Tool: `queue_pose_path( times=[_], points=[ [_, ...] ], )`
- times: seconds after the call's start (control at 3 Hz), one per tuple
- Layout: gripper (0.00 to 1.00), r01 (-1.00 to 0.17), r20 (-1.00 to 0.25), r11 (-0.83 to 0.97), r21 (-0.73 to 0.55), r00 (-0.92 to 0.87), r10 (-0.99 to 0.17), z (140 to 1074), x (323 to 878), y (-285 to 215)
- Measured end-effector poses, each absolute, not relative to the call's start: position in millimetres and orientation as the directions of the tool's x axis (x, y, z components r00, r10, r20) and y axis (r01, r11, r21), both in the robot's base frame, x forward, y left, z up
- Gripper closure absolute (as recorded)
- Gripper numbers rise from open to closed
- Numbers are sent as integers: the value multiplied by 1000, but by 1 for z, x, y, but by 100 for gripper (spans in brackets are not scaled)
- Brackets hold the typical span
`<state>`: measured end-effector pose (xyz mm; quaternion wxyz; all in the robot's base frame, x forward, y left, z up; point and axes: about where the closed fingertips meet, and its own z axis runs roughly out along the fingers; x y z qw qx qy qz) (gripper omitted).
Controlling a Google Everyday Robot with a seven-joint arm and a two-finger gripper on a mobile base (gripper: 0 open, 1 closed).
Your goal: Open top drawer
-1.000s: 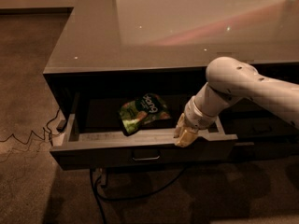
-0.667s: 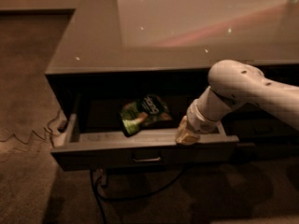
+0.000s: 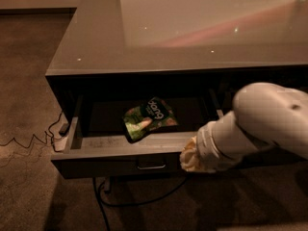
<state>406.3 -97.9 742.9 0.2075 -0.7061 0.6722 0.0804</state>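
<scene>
In my one camera view, the top drawer (image 3: 103, 163) stands pulled well out from under the desk (image 3: 96, 52). I have the gripper (image 3: 191, 157) down at the drawer's front lip, just right of the handle (image 3: 151, 165), a spot suited to dragging it outward. I cannot tell whether it is open or clamped. Inside the drawer lies one green snack bag (image 3: 149, 120), near the middle.
</scene>
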Motion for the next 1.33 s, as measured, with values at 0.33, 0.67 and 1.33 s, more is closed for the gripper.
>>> queue_pose_path(
  times=[0.33, 0.67, 1.33],
  points=[
    [58, -968, -401, -7, -251, 110, -909, 776, 383, -99],
    [35, -968, -401, -6, -251, 110, -910, 776, 384, -99],
    [0, -968, -409, -30, -248, 133, -903, 767, 390, -89]
  ],
)
